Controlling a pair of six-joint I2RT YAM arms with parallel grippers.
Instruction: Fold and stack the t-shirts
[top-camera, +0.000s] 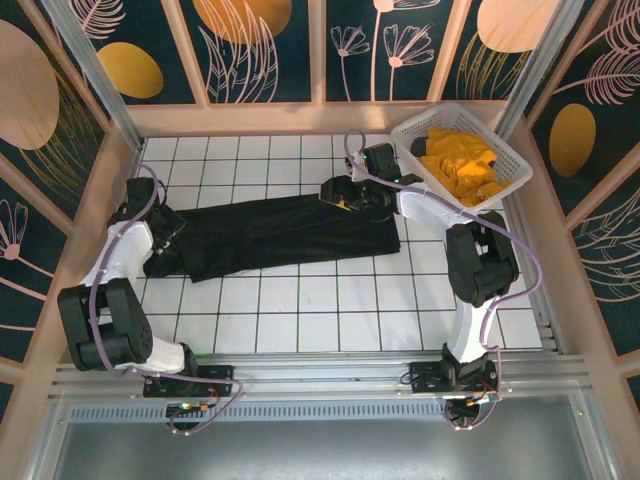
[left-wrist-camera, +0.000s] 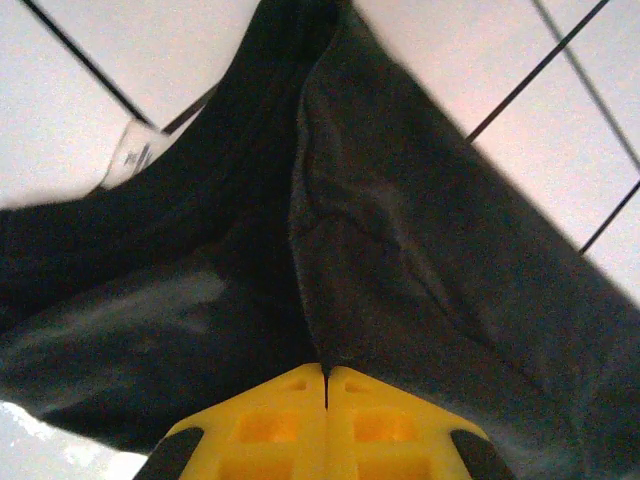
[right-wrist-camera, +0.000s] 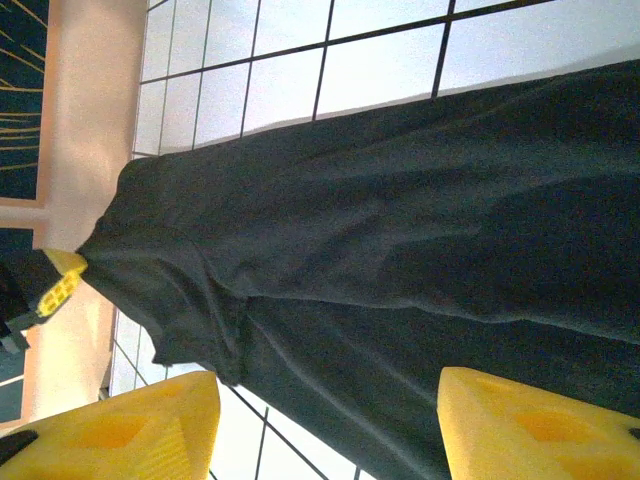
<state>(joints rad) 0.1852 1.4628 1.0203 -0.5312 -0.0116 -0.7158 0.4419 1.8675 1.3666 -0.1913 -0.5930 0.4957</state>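
Black cloth: the black t-shirt lies stretched left to right across the middle of the tiled table. The left gripper is at its left end, fingers pressed together with a fold of cloth pinched between them. The right gripper is at the right end, fingers wide apart over the cloth. The orange-yellow t-shirts lie crumpled in the white basket — far right corner.

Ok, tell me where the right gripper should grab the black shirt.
Probably its right end, at the far edge, coming in at a slant: the black shirt lies flat in a long band, the left gripper pinches the other end, and the right gripper hangs open.
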